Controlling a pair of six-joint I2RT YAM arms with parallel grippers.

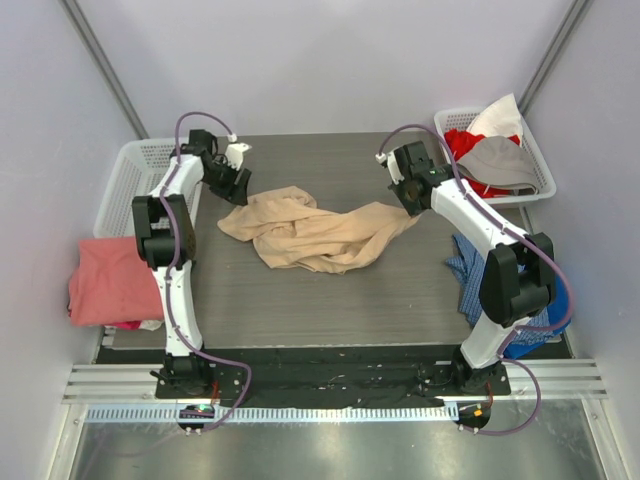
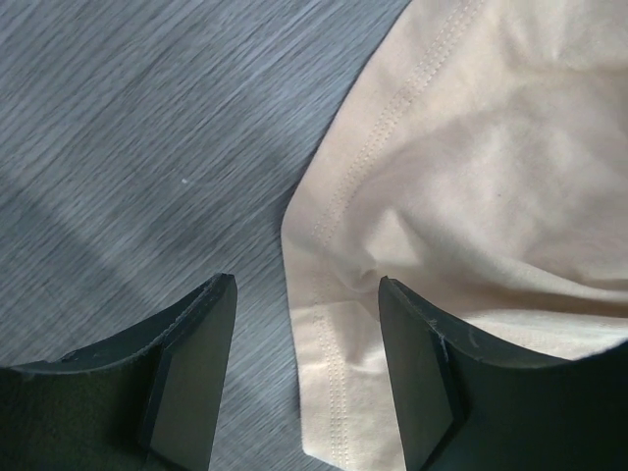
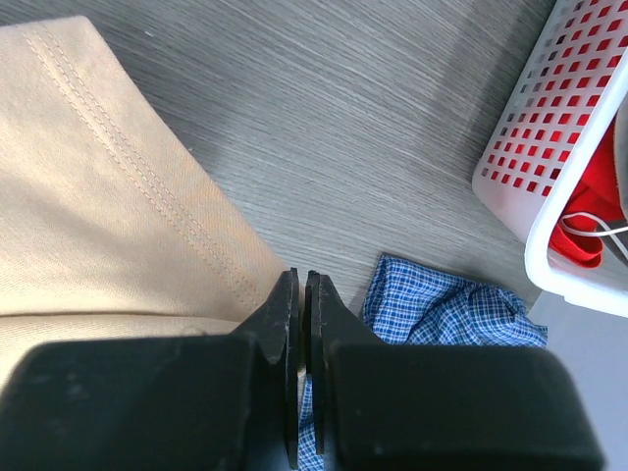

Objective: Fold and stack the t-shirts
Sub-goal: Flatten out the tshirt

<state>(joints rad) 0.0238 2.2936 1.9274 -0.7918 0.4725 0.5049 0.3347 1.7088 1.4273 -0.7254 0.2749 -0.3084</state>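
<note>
A tan t-shirt lies crumpled in the middle of the table. My left gripper hovers at its left end and is open. In the left wrist view a stitched hem corner of the tan t-shirt lies between the open fingers, which do not touch it. My right gripper is at the shirt's right end. Its jaws are shut on the tan t-shirt, holding that end up off the table. A salmon-pink t-shirt rests off the table's left side.
A white basket stands at the back left. Another white basket at the back right holds red, grey and white clothes. A blue checked cloth hangs at the table's right edge, close under my right gripper.
</note>
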